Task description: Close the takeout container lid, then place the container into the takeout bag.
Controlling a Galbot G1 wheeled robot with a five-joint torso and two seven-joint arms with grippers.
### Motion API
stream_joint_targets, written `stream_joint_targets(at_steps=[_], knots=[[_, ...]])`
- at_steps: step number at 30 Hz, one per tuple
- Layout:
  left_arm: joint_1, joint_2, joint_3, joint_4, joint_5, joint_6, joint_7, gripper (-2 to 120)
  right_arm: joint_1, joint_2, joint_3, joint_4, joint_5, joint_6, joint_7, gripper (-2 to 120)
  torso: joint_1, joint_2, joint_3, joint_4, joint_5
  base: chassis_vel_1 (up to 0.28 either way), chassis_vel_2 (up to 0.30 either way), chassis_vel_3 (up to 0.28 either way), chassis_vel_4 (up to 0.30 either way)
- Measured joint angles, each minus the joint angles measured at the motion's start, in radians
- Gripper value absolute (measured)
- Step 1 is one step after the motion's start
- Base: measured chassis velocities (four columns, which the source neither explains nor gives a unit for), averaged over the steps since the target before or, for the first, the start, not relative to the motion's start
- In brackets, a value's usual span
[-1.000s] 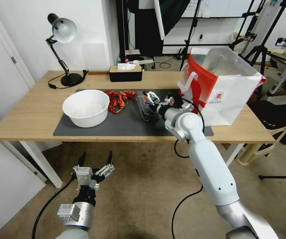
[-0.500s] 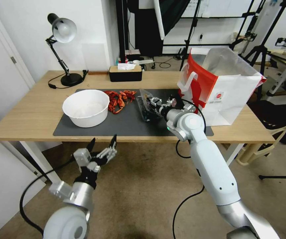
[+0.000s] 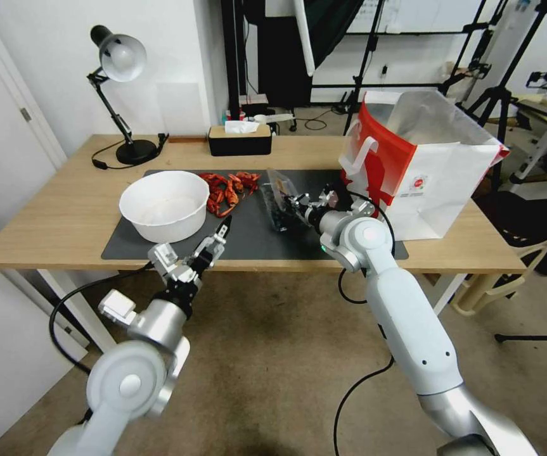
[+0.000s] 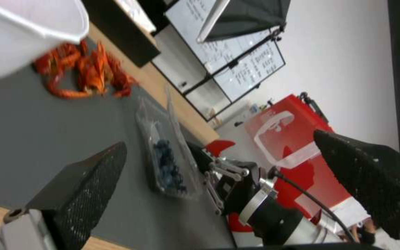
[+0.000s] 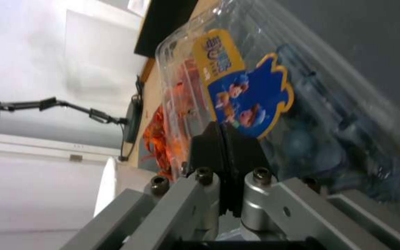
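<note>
One small clear plastic clamshell takeout container (image 3: pixel 277 212) of dark blueberries lies on the dark grey mat (image 3: pixel 159 247), beside the large red-and-white paper takeout bag (image 3: pixel 422 171). Right gripper (image 5: pixel 225 146): jaws pinched together on the raised clear lid (image 5: pixel 218 80). Right wrist view shows its orange-blue cartoon label (image 5: pixel 244 93); text unreadable. Left gripper (image 3: pixel 213 244): jaws apart, at bench (image 3: pixel 64 209) edge near the white bowl (image 3: pixel 164 206).

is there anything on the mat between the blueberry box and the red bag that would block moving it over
Nothing visible does. The takeout container sits on the dark mat with only the right gripper, shut on the lid, between it and the takeout bag. The bag stands open-topped to the right.
</note>
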Motion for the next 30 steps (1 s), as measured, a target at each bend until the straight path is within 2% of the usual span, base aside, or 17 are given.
stream_joint_targets(at_steps=[5, 8, 15, 20, 24, 26, 30], knots=[[-0.051, 0.011, 0.027, 0.029, -0.056, 0.025, -0.038, 100, -0.004, -0.003, -0.003, 0.007, -0.012, -0.009, 0.002, 0, 0.000, 0.000, 0.000, 0.0001, 0.0001, 0.000, 0.000, 0.000, 0.000], [-0.141, 0.013, 0.051, 0.079, -0.138, 0.053, -0.089, 100, -0.010, -0.010, -0.006, 0.013, -0.021, -0.018, 0.009, 0, 0.000, 0.000, 0.000, -0.0001, 0.0000, 0.000, 0.000, 0.000, 0.000], [-0.248, 0.028, 0.076, 0.159, -0.218, 0.072, -0.099, 100, -0.024, -0.019, -0.009, 0.029, -0.025, -0.027, 0.010, 0, 0.000, 0.000, 0.000, 0.0000, 0.0001, 0.000, 0.000, 0.000, 0.000], [-0.296, 0.034, 0.094, 0.188, -0.250, 0.080, -0.099, 100, -0.026, -0.025, -0.009, 0.034, -0.025, -0.028, 0.010, 0, 0.000, 0.000, 0.000, 0.0001, 0.0000, 0.000, 0.000, 0.000, 0.000], [-0.376, 0.024, 0.139, 0.239, -0.268, 0.087, -0.106, 100, -0.032, -0.031, -0.009, 0.043, -0.025, -0.031, 0.012, 0, 0.000, 0.000, 0.000, -0.0001, 0.0001, 0.000, 0.000, 0.000, 0.000], [-0.376, 0.024, 0.139, 0.239, -0.268, 0.087, -0.106, 100, -0.032, -0.031, -0.009, 0.043, -0.025, -0.031, 0.012, 0, 0.000, 0.000, 0.000, -0.0001, 0.0002, 0.000, 0.000, 0.000, 0.000], [-0.441, 0.007, 0.199, 0.294, -0.267, 0.095, -0.128, 100, -0.038, -0.032, -0.008, 0.048, -0.027, -0.034, 0.014, 0, 0.000, 0.000, 0.000, -0.0001, 0.0002, 0.000, 0.000, 0.000, 0.000]])
